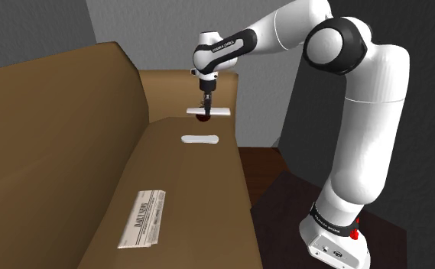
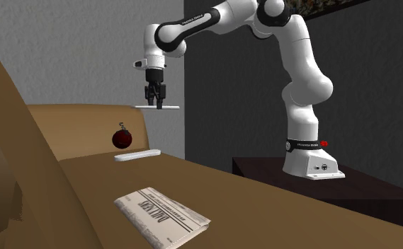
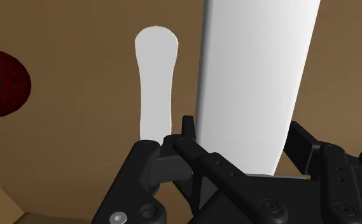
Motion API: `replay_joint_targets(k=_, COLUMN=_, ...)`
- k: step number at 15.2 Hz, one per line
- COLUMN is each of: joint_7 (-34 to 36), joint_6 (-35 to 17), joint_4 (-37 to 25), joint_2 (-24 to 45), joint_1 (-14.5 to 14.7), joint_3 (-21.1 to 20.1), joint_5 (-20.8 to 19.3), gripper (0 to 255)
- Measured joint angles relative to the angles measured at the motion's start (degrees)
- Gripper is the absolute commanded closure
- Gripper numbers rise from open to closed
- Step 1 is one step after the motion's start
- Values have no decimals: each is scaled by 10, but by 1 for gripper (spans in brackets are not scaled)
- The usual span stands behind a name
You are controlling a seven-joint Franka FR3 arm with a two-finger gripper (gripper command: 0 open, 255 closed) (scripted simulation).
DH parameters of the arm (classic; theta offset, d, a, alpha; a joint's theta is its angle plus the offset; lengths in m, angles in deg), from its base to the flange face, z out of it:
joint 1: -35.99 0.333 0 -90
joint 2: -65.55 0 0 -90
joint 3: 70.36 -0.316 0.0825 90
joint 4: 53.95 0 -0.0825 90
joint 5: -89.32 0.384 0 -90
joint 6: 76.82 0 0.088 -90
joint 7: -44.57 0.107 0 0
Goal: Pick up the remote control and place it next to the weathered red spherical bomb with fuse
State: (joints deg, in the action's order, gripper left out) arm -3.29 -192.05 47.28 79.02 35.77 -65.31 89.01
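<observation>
My black gripper point(image 1: 206, 102) point(image 2: 155, 100) is shut on a flat white remote control point(image 1: 209, 111) point(image 2: 160, 107) and holds it level in the air above the far end of the brown sofa seat. In the wrist view the fingers point(image 3: 173, 149) clasp the remote point(image 3: 256, 83) by its long sides. The dark red round bomb point(image 2: 122, 138) point(image 3: 1, 86) with its short fuse rests on the seat by the sofa's armrest, below the held remote, which partly hides the bomb point(image 1: 202, 118). A second slim white remote-shaped object point(image 1: 200, 139) point(image 2: 137, 155) point(image 3: 155, 83) lies on the seat beside the bomb.
A folded newspaper point(image 1: 141, 220) point(image 2: 163, 218) lies on the seat nearer the cameras. The sofa's backrest point(image 1: 47, 130) rises along the shoulder view's left. The arm's white base point(image 2: 313, 159) stands on a dark box beside the sofa.
</observation>
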Motion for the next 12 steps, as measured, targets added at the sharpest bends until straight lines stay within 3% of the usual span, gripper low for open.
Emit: replay_joint_targets(k=12, joint_7=-154, joint_6=28, joint_4=-96, joint_2=68, joint_1=-100, joint_3=48, joint_5=26, gripper=255)
